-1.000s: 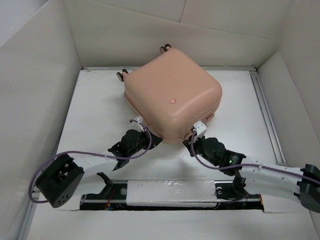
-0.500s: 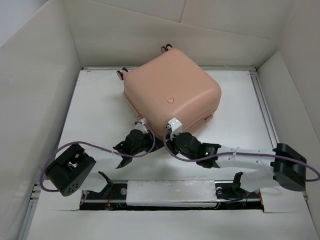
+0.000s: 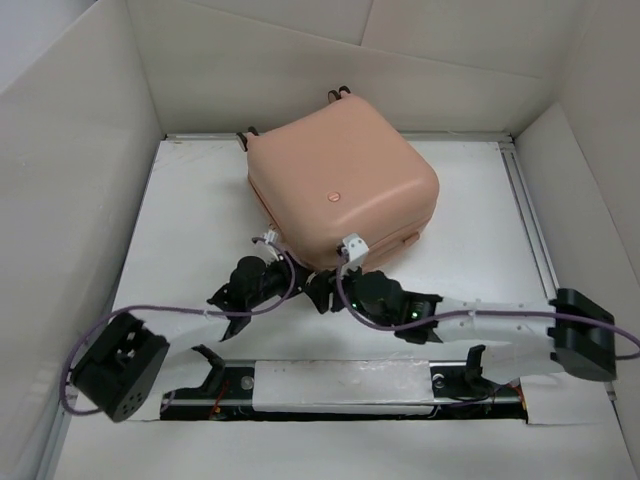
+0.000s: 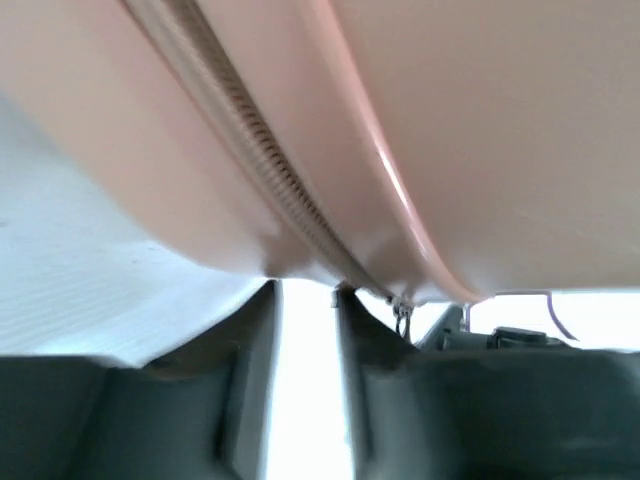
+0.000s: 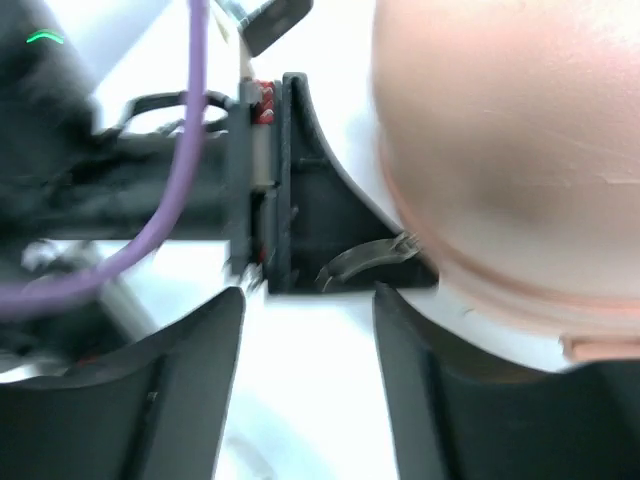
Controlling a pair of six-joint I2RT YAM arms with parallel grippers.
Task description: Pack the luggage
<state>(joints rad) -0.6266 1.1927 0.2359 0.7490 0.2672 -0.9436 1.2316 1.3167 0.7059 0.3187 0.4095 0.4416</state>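
The luggage (image 3: 340,185), a peach-pink hard-shell suitcase, lies closed and flat at the back middle of the table, its round button (image 3: 335,196) facing up. My left gripper (image 3: 298,272) is at its near corner, just below the zipper (image 4: 270,170). Its jaws (image 4: 306,295) stand a little apart with nothing between them. The zipper pull (image 4: 402,315) hangs just right of them. My right gripper (image 3: 322,290) points left toward the same corner, open (image 5: 308,300) and empty. The luggage shell (image 5: 500,150) is just behind it.
White cardboard walls (image 3: 80,200) box in the table on the left, back and right. A metal rail (image 3: 530,220) runs along the right side. The arms' mounting bar (image 3: 340,385) lies at the near edge. Caster wheels (image 3: 337,95) stick out behind the luggage.
Both grippers were shut and now stand open. The right arm swung left to the luggage's near corner, beside the left gripper. The luggage shifted slightly back.
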